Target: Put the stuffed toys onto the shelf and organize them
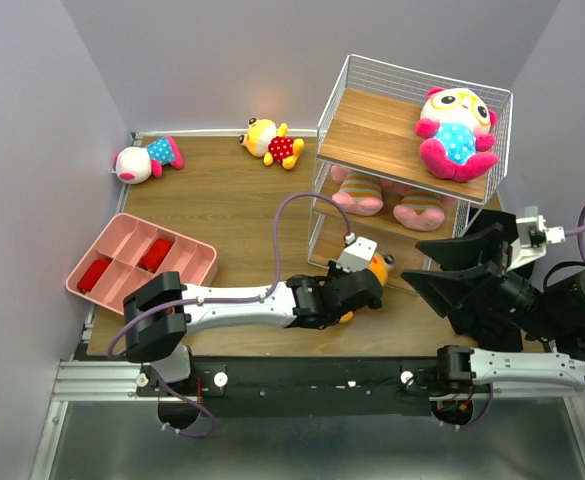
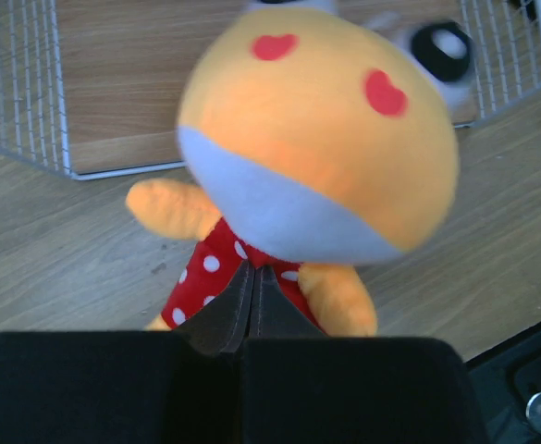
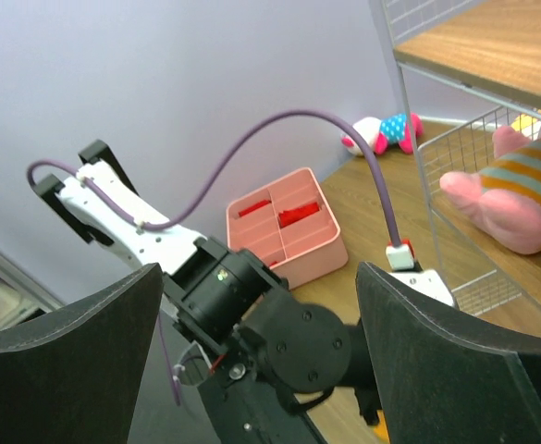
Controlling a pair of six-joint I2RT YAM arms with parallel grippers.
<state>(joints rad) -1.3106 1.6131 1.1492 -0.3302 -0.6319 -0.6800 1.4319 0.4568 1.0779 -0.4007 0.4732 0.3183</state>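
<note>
Six stuffed toys were in view, two of each kind. One yellow toy in a red dotted outfit (image 2: pixel 316 157) was pinched by that outfit between the closed fingers of the left gripper (image 2: pixel 254 296). Its long axis ran aslant to the gripper, head leading toward the lowest tier of the shelf (image 1: pixel 372 125), just in front of it. Its twin (image 1: pixel 270 140) lay on the table (image 1: pixel 232 210) by the far wall, head to the left. One white-faced toy (image 1: pixel 457 130) sat upright on the top board, facing the arms. The other white-faced toy (image 1: pixel 144 158) lay on its side at the far left corner, head toward the left wall. Both pink striped pigs (image 1: pixel 357 190) (image 1: pixel 422 208) lay side by side on the middle board. The right gripper (image 1: pixel 417 262) hung near the shelf's right end, spread wide with nothing between its fingers. One pink tray (image 1: pixel 187 262) sat at the near left, red pieces in two compartments.
</note>
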